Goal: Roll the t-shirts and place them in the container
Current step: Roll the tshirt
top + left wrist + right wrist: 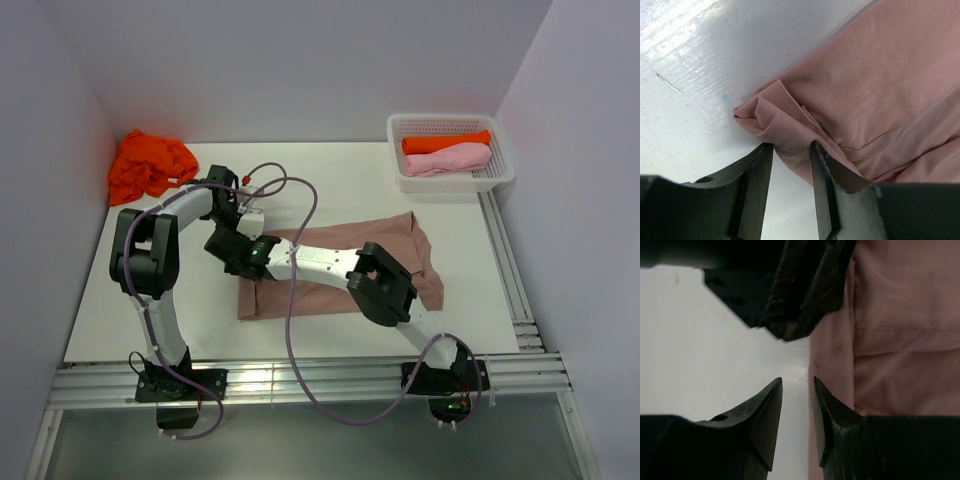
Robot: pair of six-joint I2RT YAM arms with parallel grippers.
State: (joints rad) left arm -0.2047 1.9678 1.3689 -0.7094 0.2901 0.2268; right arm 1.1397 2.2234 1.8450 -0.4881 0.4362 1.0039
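The left gripper holds its jaws narrowly apart. The crumpled corner of the pinkish-brown t-shirt sits at its tips, not clearly pinched, and the folded band runs back toward the gripper and rightward. The right gripper, likewise narrowly parted over bare table, has that end's edge just to its right. The left looks better placed to start rolling.

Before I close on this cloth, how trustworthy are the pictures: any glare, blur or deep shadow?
Top external: sharp, evenly lit, glare only on the front rail. Left wrist: table washed out, pinkish-brown t-shirt soft along its far edge. Right wrist: dark robot part overhead blurred, own fingers silhouetted.
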